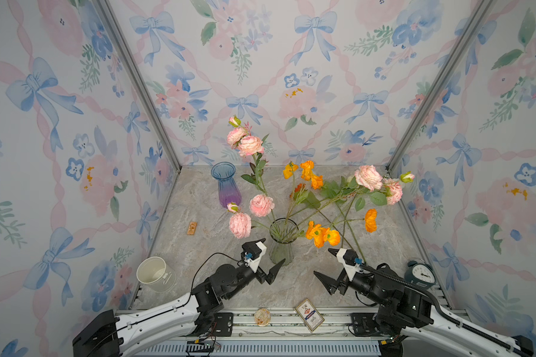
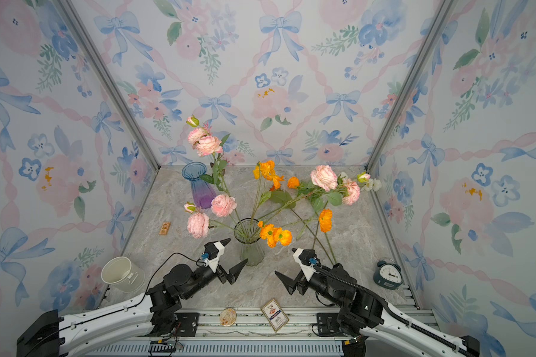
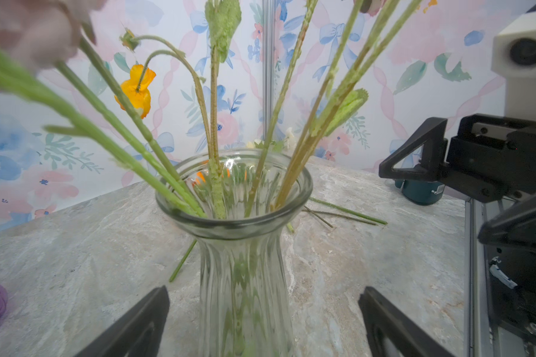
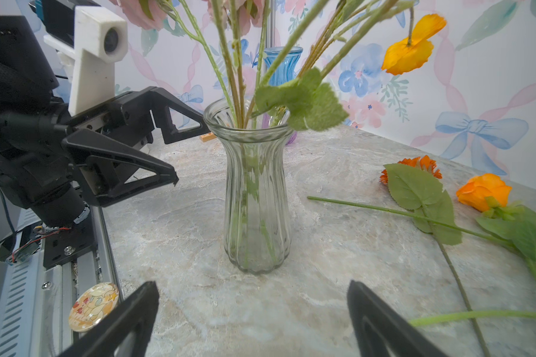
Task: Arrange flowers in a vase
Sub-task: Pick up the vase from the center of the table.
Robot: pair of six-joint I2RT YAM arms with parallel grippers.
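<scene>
My left gripper (image 1: 274, 249) and right gripper (image 1: 321, 261) are both wide open and empty either side of the clear vase (image 1: 280, 256), some flowers (image 1: 261, 205) in it, others like the orange rose (image 4: 483, 191) lying on the table (image 4: 322, 247), so reaching across could snag stems and tip it.

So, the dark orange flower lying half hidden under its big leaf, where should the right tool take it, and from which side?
Take the bare stem just below the leaves of the dark orange flower, probably from above, with the right tool across it. There it lies flat, thin and uncovered on the table, nearest that tool.
</scene>
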